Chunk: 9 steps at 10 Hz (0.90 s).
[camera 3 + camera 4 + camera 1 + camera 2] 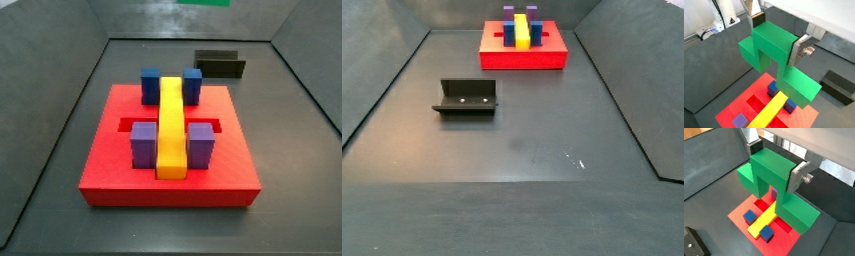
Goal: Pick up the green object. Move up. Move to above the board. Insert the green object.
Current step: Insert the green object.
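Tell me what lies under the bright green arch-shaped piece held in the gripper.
In both wrist views the gripper holds the green object above the board, with its yellow bar and blue blocks. The piece covers part of the board.

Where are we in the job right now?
Pick-up and lift look done: the gripper is shut on the green object, held in the air. In both wrist views it hangs over the board, so positioning is in hand. Lowering and inserting remain.
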### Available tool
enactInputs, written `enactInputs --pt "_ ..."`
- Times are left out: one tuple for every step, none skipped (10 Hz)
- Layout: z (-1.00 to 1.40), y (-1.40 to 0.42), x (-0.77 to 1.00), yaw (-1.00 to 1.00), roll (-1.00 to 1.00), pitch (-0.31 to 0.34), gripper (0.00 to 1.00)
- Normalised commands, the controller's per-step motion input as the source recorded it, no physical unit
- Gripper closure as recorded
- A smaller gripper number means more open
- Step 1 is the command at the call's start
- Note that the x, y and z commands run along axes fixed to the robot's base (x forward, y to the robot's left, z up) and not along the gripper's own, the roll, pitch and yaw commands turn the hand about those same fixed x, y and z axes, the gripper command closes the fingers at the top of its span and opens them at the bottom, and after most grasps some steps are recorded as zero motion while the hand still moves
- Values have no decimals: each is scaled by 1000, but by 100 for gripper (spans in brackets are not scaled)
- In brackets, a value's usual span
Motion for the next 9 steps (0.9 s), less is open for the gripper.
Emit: enactInputs --pt "-209 -134 31 0 0 0 100" --pt "-266 -174 26 0 0 0 100" --pt "-303 -229 6 0 20 0 100" --pt "-354 -271 0 0 34 0 100" --pt "-426 -231 0 0 0 0 100" --pt "-571 -74 57 0 -79 -3 100" --pt "-686 0 140 14 -70 -13 100" --pt "-774 -86 106 43 0 -27 100" --pt "-791 -134 137 60 0 -21 100"
